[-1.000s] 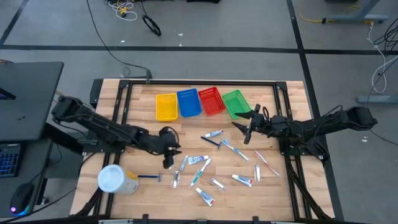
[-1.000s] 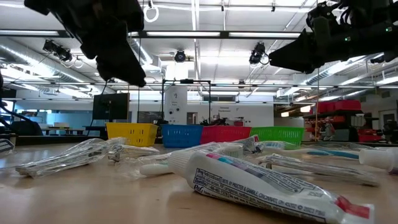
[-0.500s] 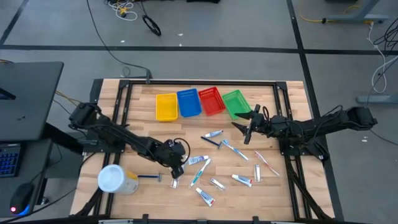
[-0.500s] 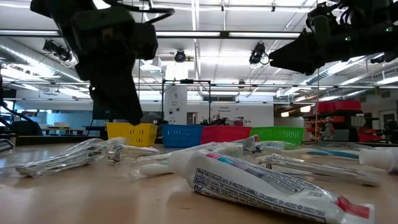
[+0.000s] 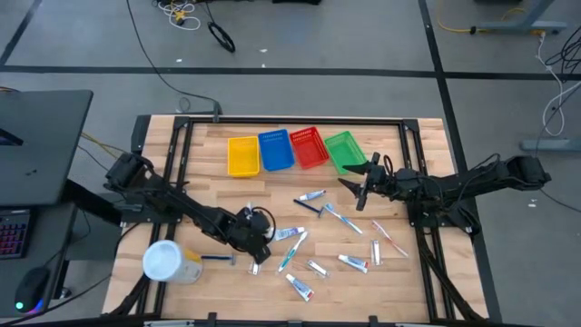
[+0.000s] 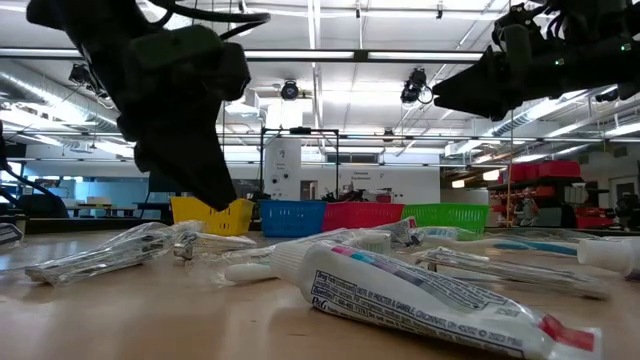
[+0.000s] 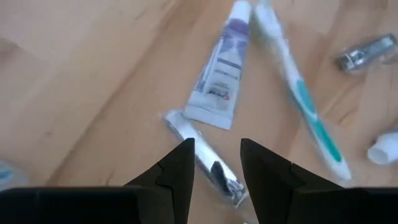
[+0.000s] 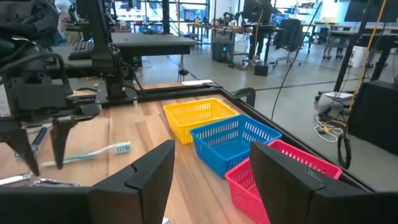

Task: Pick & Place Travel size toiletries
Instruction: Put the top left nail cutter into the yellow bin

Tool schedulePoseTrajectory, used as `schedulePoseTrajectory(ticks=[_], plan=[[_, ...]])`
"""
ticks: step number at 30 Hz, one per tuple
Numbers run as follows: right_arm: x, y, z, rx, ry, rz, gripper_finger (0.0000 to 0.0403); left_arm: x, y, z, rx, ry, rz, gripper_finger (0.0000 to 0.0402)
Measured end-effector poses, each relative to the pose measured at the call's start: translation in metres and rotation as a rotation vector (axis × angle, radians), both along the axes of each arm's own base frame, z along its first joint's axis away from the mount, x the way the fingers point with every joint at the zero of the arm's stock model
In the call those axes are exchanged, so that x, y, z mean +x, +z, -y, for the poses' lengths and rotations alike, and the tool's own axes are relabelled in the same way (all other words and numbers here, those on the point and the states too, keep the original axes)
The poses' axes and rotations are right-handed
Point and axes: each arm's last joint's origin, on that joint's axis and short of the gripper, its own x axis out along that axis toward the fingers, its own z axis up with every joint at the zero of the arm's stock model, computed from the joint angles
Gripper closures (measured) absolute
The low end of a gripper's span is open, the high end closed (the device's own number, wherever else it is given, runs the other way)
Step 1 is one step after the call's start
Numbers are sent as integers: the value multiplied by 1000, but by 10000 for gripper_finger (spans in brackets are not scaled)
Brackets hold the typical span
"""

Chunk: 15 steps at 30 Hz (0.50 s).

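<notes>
I see the left gripper (image 7: 214,163) angled down, fingers parted astride a silvery nail clipper (image 7: 202,158) near the desk's front edge; right gripper (image 5: 361,189) hovers spread wide by the green plastic basket (image 5: 343,150).

Bare wood lying open before the four baskets (image 5: 290,150), toiletries (image 5: 313,238) crowding mid-table, big white container (image 5: 170,262) blocking the near left corner, left gripper (image 5: 259,257) hanging low among them

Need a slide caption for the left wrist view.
Open left gripper straddling a thin silvery nail clipper beside a small white tube on the wooden table.
</notes>
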Motion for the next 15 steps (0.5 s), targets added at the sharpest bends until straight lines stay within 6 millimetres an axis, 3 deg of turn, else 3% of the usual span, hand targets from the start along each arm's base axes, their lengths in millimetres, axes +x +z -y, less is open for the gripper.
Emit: schedulePoseTrajectory(ticks=[9, 15], plan=[[1, -2, 0, -1, 0, -14, 183, 6, -23, 5, 13, 9, -38, 262], [3, -4, 0, -1, 2, -25, 183, 6, -26, 5, 18, 5, -58, 262]])
